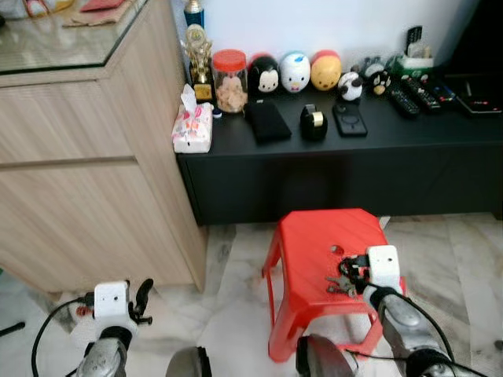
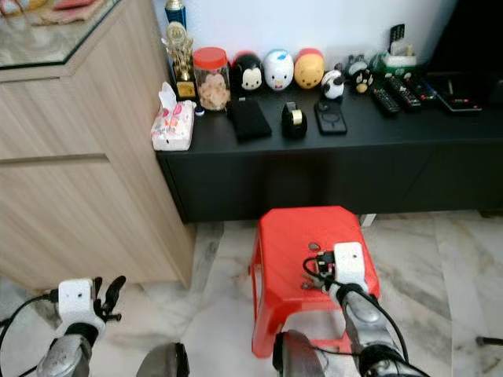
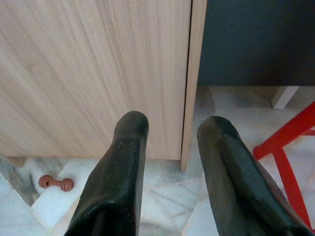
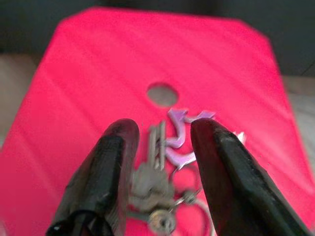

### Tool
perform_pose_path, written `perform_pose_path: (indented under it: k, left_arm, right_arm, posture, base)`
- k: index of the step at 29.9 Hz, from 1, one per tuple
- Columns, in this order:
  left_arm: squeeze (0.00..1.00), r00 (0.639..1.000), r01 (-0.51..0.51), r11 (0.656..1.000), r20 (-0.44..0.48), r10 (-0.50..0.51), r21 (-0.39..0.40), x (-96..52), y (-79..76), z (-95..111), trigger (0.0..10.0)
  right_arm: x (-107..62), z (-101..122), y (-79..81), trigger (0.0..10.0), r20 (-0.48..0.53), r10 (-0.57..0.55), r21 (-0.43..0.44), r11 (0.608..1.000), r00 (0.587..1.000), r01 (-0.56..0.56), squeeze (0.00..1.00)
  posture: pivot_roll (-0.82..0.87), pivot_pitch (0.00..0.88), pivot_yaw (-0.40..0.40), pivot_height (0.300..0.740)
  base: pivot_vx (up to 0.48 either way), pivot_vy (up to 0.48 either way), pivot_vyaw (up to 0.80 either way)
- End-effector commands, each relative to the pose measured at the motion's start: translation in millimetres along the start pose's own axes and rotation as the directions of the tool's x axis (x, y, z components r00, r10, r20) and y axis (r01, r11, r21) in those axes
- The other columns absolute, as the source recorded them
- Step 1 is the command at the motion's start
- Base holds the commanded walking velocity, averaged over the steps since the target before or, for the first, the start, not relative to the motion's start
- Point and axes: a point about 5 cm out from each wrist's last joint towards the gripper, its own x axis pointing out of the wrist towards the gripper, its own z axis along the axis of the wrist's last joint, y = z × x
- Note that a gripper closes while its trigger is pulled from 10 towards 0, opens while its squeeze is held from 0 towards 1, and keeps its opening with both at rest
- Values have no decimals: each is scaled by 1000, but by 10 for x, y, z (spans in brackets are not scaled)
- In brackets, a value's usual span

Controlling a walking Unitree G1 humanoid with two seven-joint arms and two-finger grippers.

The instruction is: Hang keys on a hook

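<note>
On the red stool (image 1: 314, 236), the keys (image 4: 155, 172) lie between the right gripper's (image 4: 162, 162) spread fingers — long axis along them; left gripper (image 3: 170, 162) open, idle.

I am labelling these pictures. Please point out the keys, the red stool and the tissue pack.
keys (image 4: 150, 184): right wrist view, on the key blades.
red stool (image 1: 314, 239): left eye view, on its bare seat.
tissue pack (image 1: 192, 129): left eye view, on its top face.

Home living room, likely — low black TV counter (image 1: 330, 169) with remotes (image 1: 415, 96), plush toys (image 1: 295, 71), trophy (image 1: 197, 59), tissue pack (image 1: 192, 128); wood cabinet (image 1: 86, 173), marble floor (image 1: 236, 306), red plastic stool (image 1: 314, 243).
</note>
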Motion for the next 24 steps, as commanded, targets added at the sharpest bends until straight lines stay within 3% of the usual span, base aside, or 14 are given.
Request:
perform_pose_path:
  k: [1,8,24]
  left_arm:
    - [0,1000,15,1000,5,-15,0,-21,-14,40,10000]
    - [0,999,27,1000,34,-27,1,-23,-36,153,10000]
    - [0,999,53,999,9,-53,4,0,-90,213,10000]
  right_arm:
    - [-9,-76,20,10000,-63,31,-21,999,998,-33,0]
    - [-19,-139,-2,10000,-131,26,-69,997,991,-36,0]
    - [-60,-253,-24,10000,-160,-47,151,986,986,71,0]
  posture:
    - [1,169,7,617]
    - [7,189,5,617]
    - [-14,165,17,617]
  base:
    - [0,0,0]
    - [0,0,0]
    - [0,0,0]
